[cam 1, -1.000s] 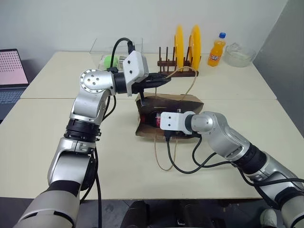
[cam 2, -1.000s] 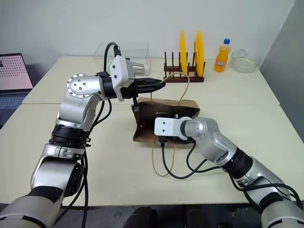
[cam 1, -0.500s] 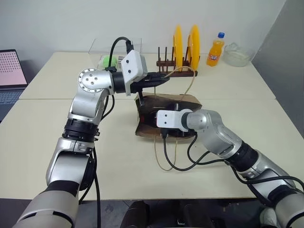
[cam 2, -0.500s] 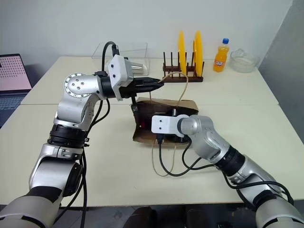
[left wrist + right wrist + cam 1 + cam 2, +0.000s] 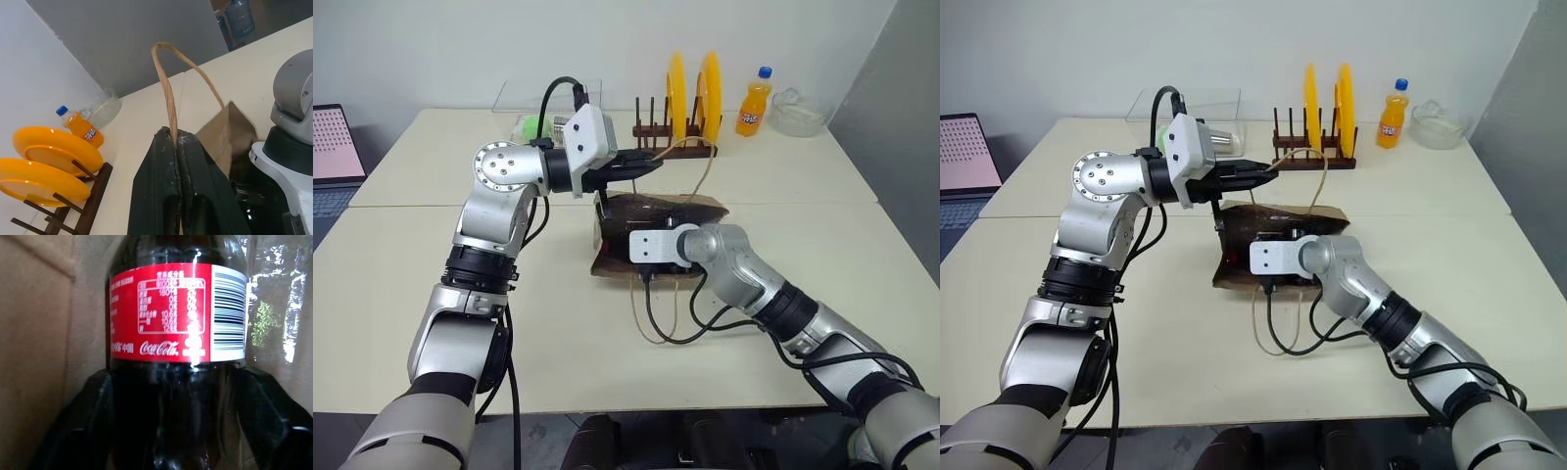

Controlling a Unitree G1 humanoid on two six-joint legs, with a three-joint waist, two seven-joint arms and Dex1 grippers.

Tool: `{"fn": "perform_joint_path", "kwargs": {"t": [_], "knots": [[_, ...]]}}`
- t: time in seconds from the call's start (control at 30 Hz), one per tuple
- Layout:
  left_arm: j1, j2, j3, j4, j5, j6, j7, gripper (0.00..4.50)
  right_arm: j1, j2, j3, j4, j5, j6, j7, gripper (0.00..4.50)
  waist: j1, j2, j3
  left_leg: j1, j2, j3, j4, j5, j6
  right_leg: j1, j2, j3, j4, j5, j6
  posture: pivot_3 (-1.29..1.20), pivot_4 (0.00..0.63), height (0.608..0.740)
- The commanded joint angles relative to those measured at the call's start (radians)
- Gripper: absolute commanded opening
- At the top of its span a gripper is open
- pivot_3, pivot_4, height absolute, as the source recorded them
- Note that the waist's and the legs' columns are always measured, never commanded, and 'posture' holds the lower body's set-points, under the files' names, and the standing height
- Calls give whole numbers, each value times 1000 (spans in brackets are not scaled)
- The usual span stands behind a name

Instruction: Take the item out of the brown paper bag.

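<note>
The brown paper bag (image 5: pixel 656 235) lies on its side mid-worktop (image 5: pixel 558 323), mouth facing the robot. Inside is the item (image 5: pixel 171 357), a dark cola bottle with a red label; the right gripper (image 5: pixel 171 431) has its fingers spread either side of it, not visibly clamped. It looks smooth, stiff, fairly light; best gripped around the body. Beyond, the left gripper (image 5: pixel 174 142) pinches a cord handle (image 5: pixel 171 88).

Head cameras overlook the table (image 5: pixel 431 294); wrist cameras look close.
</note>
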Motion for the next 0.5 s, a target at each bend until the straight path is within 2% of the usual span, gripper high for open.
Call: {"fn": "perform_joint_path", "kwargs": {"t": [0.03, 0.23, 0.5], "knots": [[-2, 17, 22, -29, 4, -12, 10, 0, 8, -21, -30, -73, -18, -17, 22, 3020, 0, 0, 0, 0, 0, 0, 0, 0, 0, 0, 0, 0, 0, 0, 0, 0, 150, 740], [3, 22, 16, -21, 18, -26, 11, 0, 19, -63, -71, -212, -16, 3, 67, 3020, 0, 0, 0, -1, 0, 0, 0, 0, 0, -1, 0, 0, -1, 0, 0, 0, 150, 740], [1, 24, 12, 6, 41, -49, 14, 0, 59, -149, -161, -474, 44, 50, 202, 3020, 1, 0, 0, -1, 0, 0, 0, 0, 0, -1, 0, 0, -1, 0, 0, 0, 150, 740]]}}
